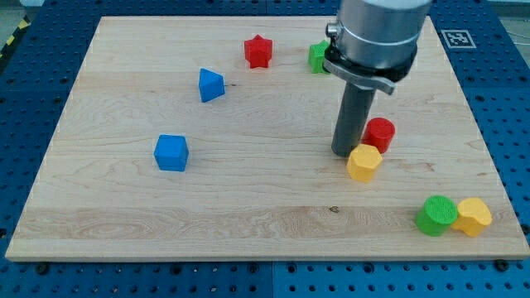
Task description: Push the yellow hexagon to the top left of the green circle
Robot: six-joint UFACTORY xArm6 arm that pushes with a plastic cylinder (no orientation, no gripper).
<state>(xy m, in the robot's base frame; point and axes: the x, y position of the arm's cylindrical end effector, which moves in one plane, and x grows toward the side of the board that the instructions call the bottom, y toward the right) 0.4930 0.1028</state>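
Surface: a pale wooden board (pixel 248 199) lying on a blue perforated base (pixel 33 91).
My tip: the lower end of the dark rod (pixel 344 154) rests on the surface, just at the view's left of the yellow hexagon block and touching or nearly touching it.
Fingers: the arm has none, only the straight rod, so there is nothing to stand apart or together.
Yellow hexagon block (pixel 364 162): right of centre on the surface, directly below the red cylinder and touching it.
Red cylinder block (pixel 380 133): just at the view's right of the rod.
Green circle block (pixel 436 215): near the bottom right corner, well apart from the yellow hexagon block, down and to the view's right of it.
Second yellow block (pixel 474 217): touching the green circle block on its right side.
Second green block (pixel 318 57): near the top edge, partly hidden behind the arm; shape unclear.
Red star block (pixel 258 51): top centre.
Blue wedge-like block (pixel 210 84): upper left of centre.
Blue cube block (pixel 171 153): left side, well apart from the rest.
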